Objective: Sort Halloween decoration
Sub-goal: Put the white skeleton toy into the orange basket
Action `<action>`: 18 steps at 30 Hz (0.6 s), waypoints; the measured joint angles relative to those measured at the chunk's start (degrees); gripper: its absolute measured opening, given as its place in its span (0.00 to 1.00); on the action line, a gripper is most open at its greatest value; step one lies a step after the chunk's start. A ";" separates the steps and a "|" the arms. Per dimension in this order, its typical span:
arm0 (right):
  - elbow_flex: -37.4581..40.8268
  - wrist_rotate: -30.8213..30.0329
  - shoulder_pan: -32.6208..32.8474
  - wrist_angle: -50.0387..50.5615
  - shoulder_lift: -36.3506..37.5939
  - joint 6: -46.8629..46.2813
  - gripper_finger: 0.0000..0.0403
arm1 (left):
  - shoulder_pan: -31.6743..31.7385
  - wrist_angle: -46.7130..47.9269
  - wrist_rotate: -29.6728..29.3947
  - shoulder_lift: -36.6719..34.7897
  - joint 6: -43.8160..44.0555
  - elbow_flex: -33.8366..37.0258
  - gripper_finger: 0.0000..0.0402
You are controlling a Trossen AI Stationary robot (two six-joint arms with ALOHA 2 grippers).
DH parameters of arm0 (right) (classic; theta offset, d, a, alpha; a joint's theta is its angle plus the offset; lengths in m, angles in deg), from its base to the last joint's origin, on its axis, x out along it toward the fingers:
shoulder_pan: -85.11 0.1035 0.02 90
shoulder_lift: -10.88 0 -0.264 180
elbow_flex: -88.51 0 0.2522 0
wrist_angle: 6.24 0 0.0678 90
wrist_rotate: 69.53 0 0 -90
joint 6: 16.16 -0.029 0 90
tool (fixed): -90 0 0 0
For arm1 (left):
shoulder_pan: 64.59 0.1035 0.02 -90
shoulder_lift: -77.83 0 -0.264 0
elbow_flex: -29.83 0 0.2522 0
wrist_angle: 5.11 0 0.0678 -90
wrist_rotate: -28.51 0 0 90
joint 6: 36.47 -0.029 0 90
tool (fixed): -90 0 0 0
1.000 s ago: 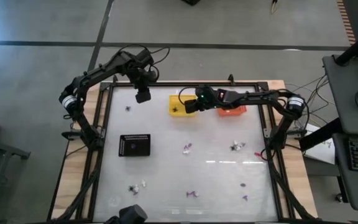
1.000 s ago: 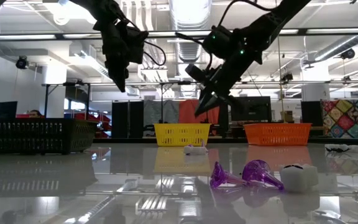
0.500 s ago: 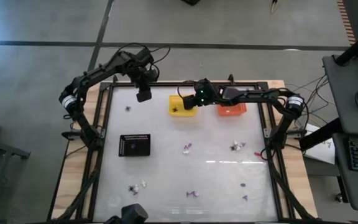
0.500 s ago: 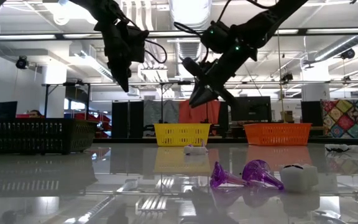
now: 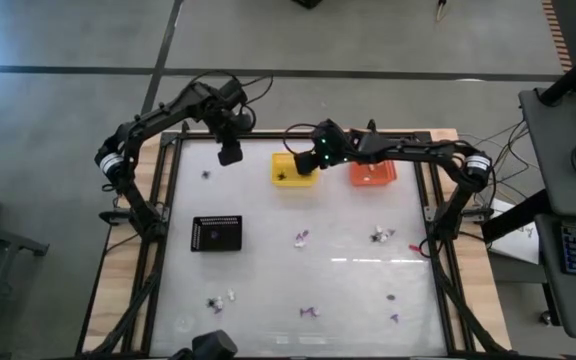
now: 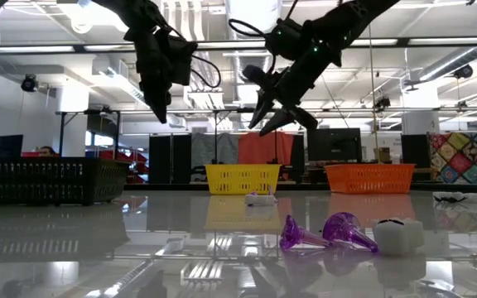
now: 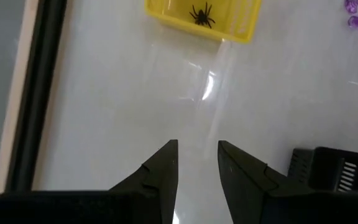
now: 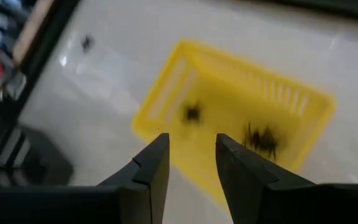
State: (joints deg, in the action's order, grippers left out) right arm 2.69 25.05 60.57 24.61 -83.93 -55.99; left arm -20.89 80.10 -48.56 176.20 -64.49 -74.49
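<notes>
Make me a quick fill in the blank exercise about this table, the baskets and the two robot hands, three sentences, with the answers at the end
1. The right hand hangs open above the ____ basket.
2. The black spiders lie inside the ____ basket.
3. Beside the yellow basket stands an ____ basket.

Missing words: yellow; yellow; orange

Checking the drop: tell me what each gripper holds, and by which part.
Nothing is held. The right gripper is open and empty above the yellow basket; the left gripper is open and empty over bare table.
</notes>
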 joint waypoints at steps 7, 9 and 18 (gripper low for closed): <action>-5.86 4.51 2.06 20.51 0.19 5.91 0.29 | -0.40 0.33 2.02 0.00 1.96 4.26 0.24; -6.38 4.58 3.13 24.20 0.20 7.71 0.30 | -0.64 0.51 2.76 0.00 2.18 6.05 0.24; -6.31 12.23 7.48 33.33 0.59 15.38 0.29 | -3.52 0.48 3.05 -0.01 6.83 10.96 0.24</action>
State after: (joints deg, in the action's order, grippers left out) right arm -3.62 37.28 68.06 57.94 -83.34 -40.61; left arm -24.41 80.57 -45.51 176.19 -57.66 -63.52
